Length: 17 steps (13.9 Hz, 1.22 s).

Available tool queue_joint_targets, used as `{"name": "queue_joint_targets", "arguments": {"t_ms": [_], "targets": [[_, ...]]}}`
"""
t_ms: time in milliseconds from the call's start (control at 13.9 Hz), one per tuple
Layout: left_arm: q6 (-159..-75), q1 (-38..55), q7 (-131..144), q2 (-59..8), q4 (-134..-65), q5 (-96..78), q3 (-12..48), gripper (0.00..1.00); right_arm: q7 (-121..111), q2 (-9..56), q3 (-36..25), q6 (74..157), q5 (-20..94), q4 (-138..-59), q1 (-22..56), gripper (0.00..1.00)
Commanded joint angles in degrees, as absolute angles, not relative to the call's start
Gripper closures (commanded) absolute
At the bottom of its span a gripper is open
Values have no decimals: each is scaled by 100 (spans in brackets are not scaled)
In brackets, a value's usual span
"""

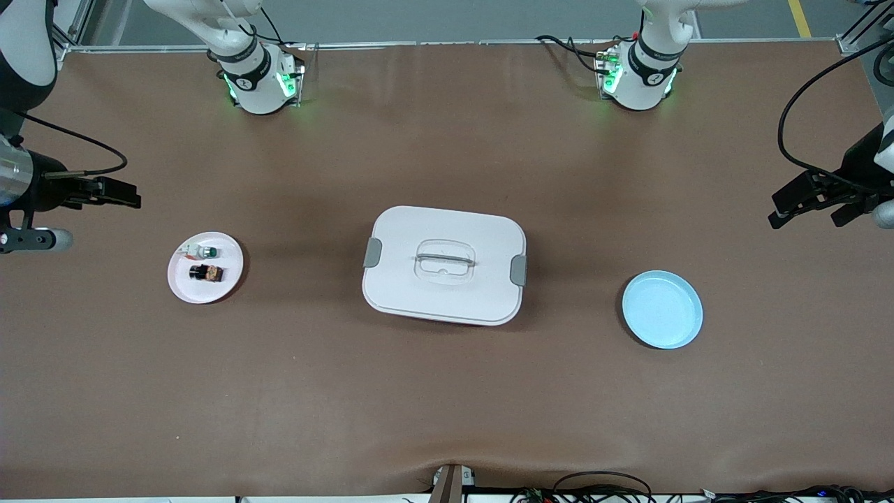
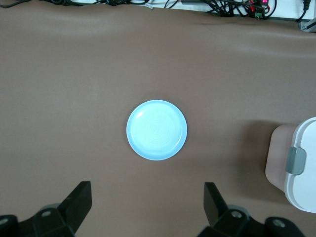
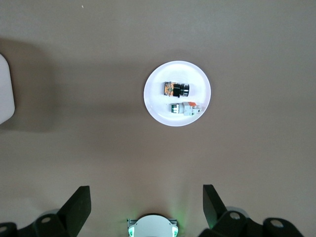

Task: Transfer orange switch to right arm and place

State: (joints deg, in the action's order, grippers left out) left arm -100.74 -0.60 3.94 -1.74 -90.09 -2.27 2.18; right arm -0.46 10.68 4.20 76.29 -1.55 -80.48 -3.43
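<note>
Orange switch (image 1: 206, 272) on white plate (image 1: 183, 288); right hand (image 3: 146, 207) wide, well apart; left hand (image 2: 148, 207) wide.

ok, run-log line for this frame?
black orange-centred switch: on white plate | left gripper: open, waiting | right gripper: open, waiting

the orange switch (image 1: 206, 272) is a tiny black boxy block with an orange middle, lying on its side on the white plate (image 1: 183, 288) toward my right arm's end of the bench. in my right wrist view the switch (image 3: 175, 89) shows a round black end and a patterned orange body, side by side with the small white part with a green cap (image 3: 186, 108), apart from it. of the two, the switch lies nearer to the front camera. my right arm (image 1: 17, 133) waits up over the bench edge near that plate, its right tool (image 1: 115, 193) with fingers spread wide and nothing between them, well apart from the switch.
</note>
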Motion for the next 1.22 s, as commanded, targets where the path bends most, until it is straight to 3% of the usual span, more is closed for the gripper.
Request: {"name": "queue_joint_targets", "arguments": {"t_ms": [0,792,1152], "targets": [[-9932,-18,378,-184,-8903,-70,220,0,18,1028,448,7295,-140,-8024,-247,0],[-9431,26,360,-202,-8859,70,246,0,97,1055,439,7295,-202,-8148,35,0],[-9431,26,352,-202,-8859,61,255,0,246,1002,396,7216,-36,-8147,-184,0]]}}
